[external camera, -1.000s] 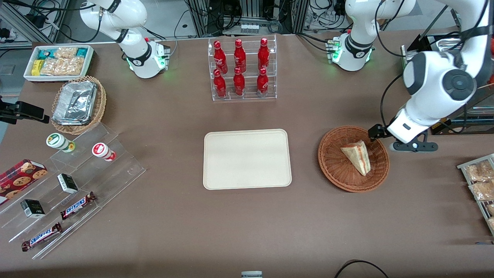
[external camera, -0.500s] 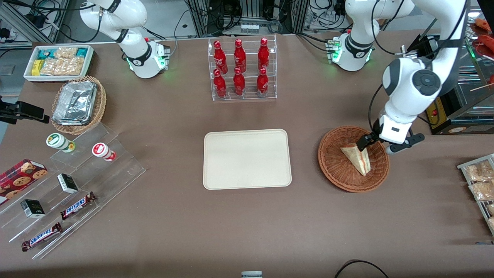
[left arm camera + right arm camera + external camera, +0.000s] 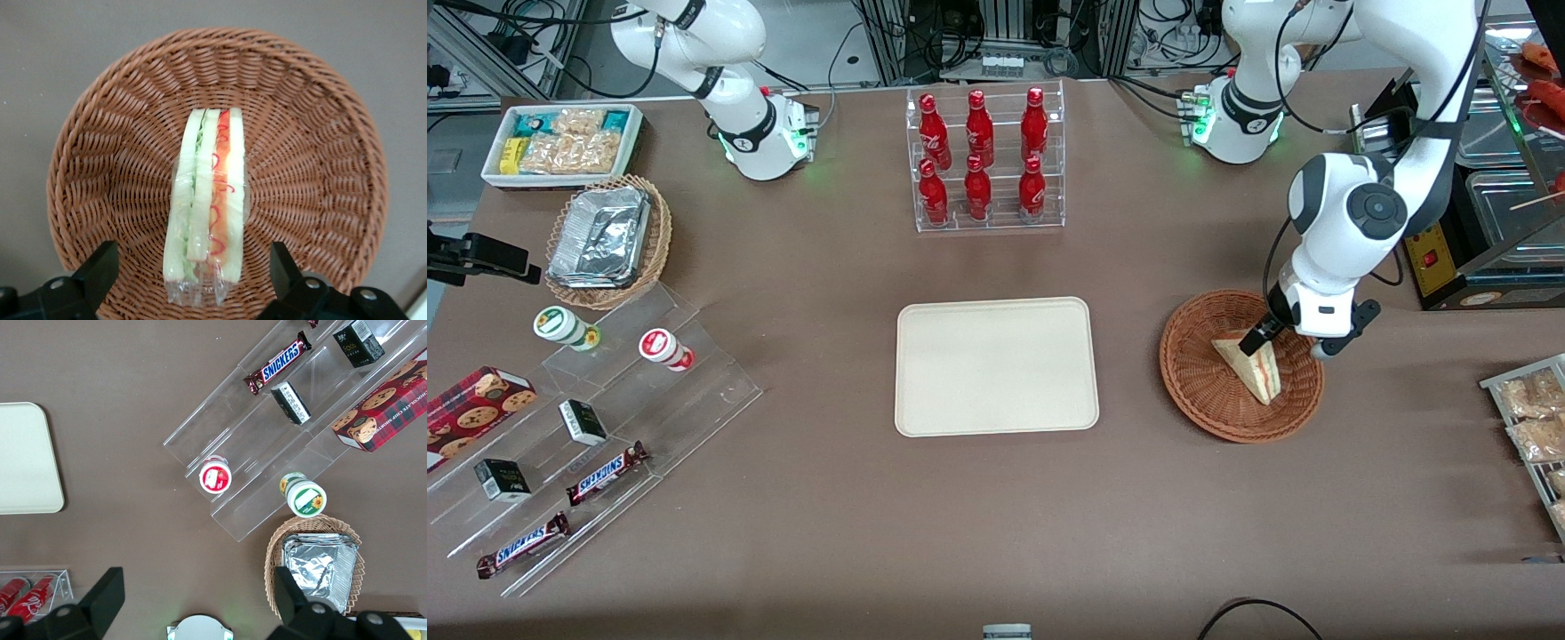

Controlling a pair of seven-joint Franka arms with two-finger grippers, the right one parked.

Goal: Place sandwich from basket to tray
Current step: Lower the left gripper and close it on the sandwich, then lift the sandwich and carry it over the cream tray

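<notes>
While the brown table (image 3: pixel 827 533) fills the front view, the cream rectangular tray (image 3: pixel 996 366) lies flat near its middle, and the round reddish-brown wicker basket (image 3: pixel 1209 391) sits beside it toward the working arm's end, apart from the tray's rim. Farther from the front camera than the tray stands a clear acrylic rack of red bottles (image 3: pixel 983 160). Inside the basket rests the clear-wrapped sandwich (image 3: pixel 1254 366), a pale triangular wedge lying near the bowl's centre; the wrist view shows its cut edge (image 3: pixel 210 207) facing up, with green, pale and red-orange layers. Above the basket hangs the left arm's gripper (image 3: pixel 1261 336), just over the sandwich's wider end. Its two black fingers (image 3: pixel 100 270) are spread wide, one on each side of the wedge and clear of the wrapper, so the claw stands open and holds nothing.
</notes>
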